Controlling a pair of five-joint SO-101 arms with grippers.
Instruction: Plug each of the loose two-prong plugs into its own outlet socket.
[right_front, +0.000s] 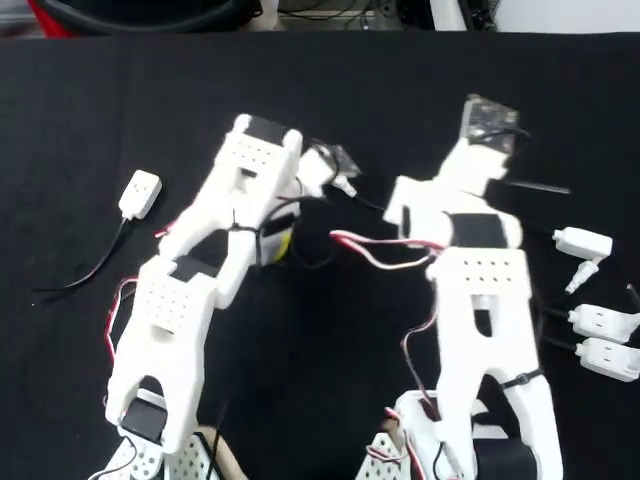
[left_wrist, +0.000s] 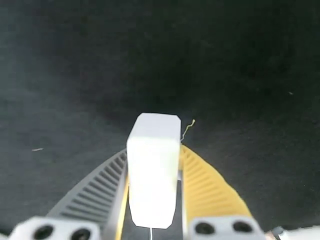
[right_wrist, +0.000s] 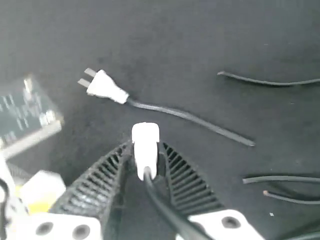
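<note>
A black cloth covers the tabletop from edge to edge. Beyond its far edge lies a narrow strip of room with a red object at one corner. Two white arms stand side by side on the near part of the cloth. The left claw is closed on a white block, which is rectangular with clipped corners and a plain face. It sits upright between one grey ribbed finger and one yellow one, above bare cloth. The right claw is clamped around a small white plug, gripped by its body, with a black cord trailing back between the fingers. Just beyond it a loose plug lies flat on the cloth, white, its two metal prongs pointing away from its thin black lead. Off to the left side of the tabletop an outlet socket rests alone, a white rounded slab on a curling black cable. Near the right edge lie four white connector bodies with leads; whether they are plugs or sockets cannot be told.
</note>
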